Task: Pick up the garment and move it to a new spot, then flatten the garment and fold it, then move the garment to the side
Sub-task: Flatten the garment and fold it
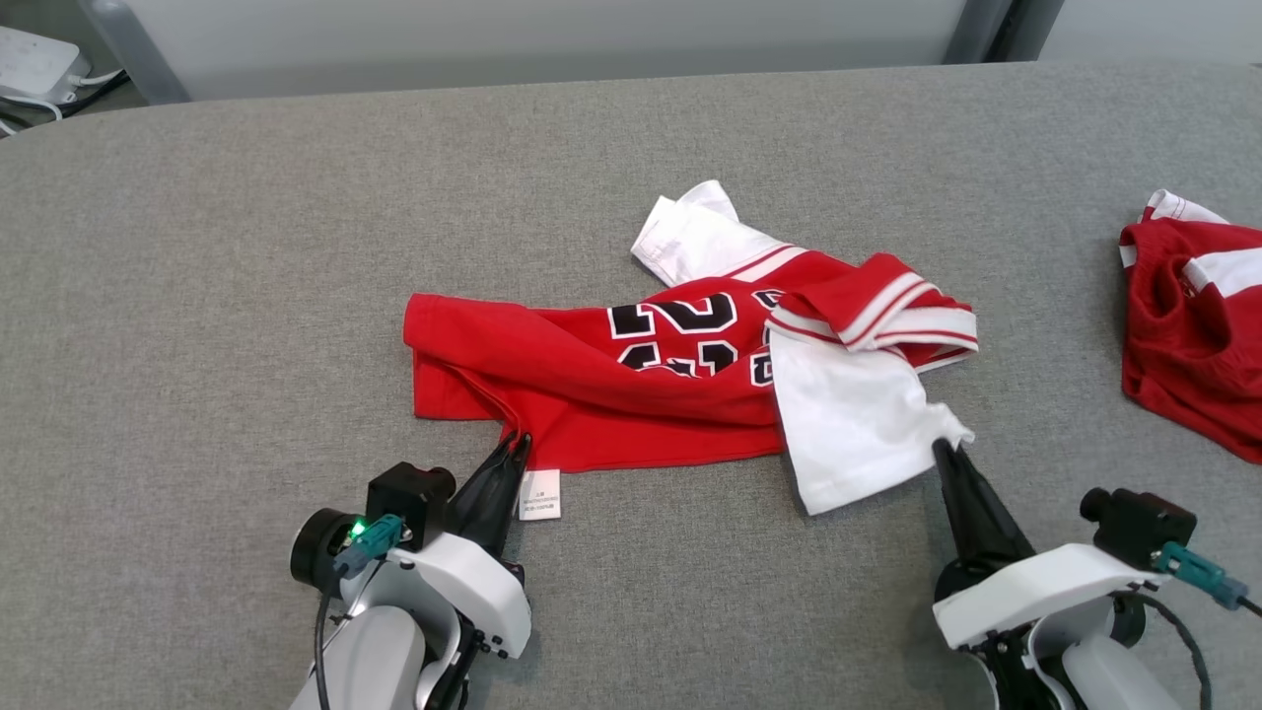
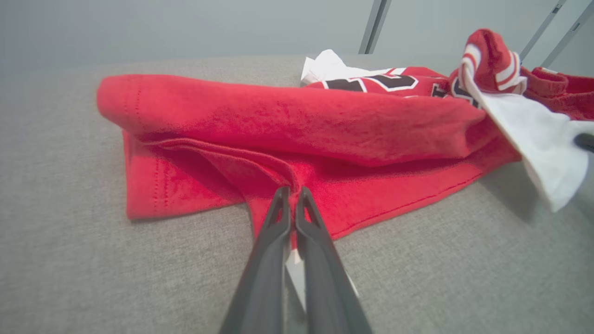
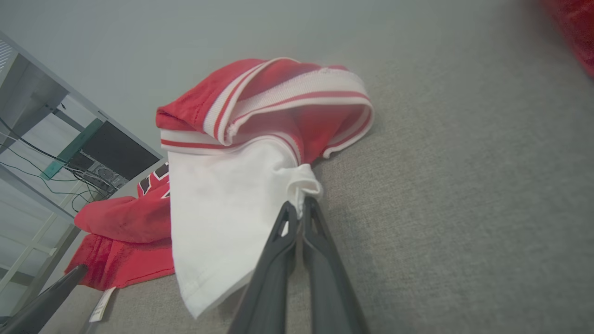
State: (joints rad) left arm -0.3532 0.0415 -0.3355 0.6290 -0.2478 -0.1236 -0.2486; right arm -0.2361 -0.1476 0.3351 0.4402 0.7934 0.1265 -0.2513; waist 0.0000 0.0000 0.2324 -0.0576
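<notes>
Nearest, at 7 o'clock in the head view: left gripper (image 1: 515, 446), fingers pressed together on the red lower hem of the garment (image 1: 611, 385), just beside a white care label (image 1: 539, 493). At 5 o'clock: right gripper (image 1: 944, 452), fingers likewise pinched tight, on a bunched corner of the white sleeve (image 1: 848, 424) (fabric puckered at the tips in the right wrist view).

Next out, at centre: garment lying crumpled on the grey padded table (image 1: 246, 296). Red body toward 9 o'clock, black numerals face up. Striped red-and-white trim folded over toward 2 o'clock. Second sleeve (image 1: 690, 237), also white, toward 12 o'clock.

Well apart, at 3 o'clock: another red garment (image 1: 1193, 335) with white trim, cut off by the frame edge.

Farthest, at 10 o'clock, beyond the table: white box (image 1: 30, 64) with cables.
</notes>
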